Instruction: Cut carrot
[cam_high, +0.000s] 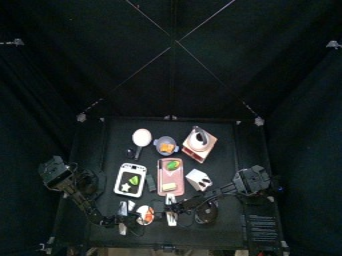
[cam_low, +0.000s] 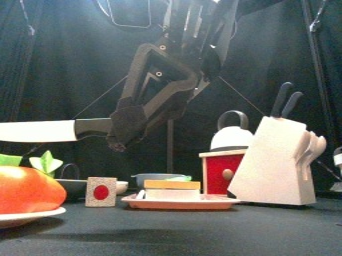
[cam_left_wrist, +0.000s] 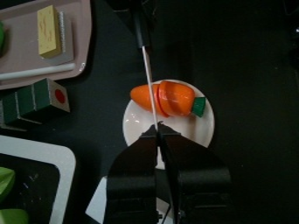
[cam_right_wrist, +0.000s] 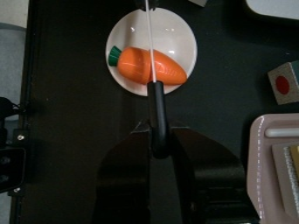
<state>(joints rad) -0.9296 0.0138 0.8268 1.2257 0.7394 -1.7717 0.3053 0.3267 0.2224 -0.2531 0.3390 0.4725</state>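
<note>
**Carrot and knife.** The carrot (cam_right_wrist: 146, 66), orange with a green stub, lies on a small white plate (cam_right_wrist: 177, 35) near the front edge of the tabletop (cam_high: 100, 150), left of centre. The right pincer (cam_right_wrist: 158, 131) is clamped on the black handle of a knife (cam_right_wrist: 158, 101). The blade runs across the top of the carrot, and in the front view it is level above it, pointing left.

**Left pincer.** The left pincer (cam_left_wrist: 158, 131) hangs over the plate's rim on the opposite side of the carrot. Its jaws are pressed together with no gap showing. The blade's end reaches their tips, but whether they nip it cannot be told.

**Markings.** The only mark visible is a red disc on the white face of a small cube (cam_low: 100, 190), just right of the plate. Its other faces show green.

**Surroundings.**
- A pink tray (cam_low: 174, 203) sits further right and carries a yellow slab (cam_low: 171, 185).
- Behind the tray stand a red box (cam_low: 221, 172), a white kettle (cam_low: 231, 125) and a white knife block (cam_low: 274, 160) with black handles projecting from it.
- A black-and-white board (cam_high: 130, 178) lies to the left of the tray.
- In the front view the right arm's links rise above and left of the far objects.
</note>
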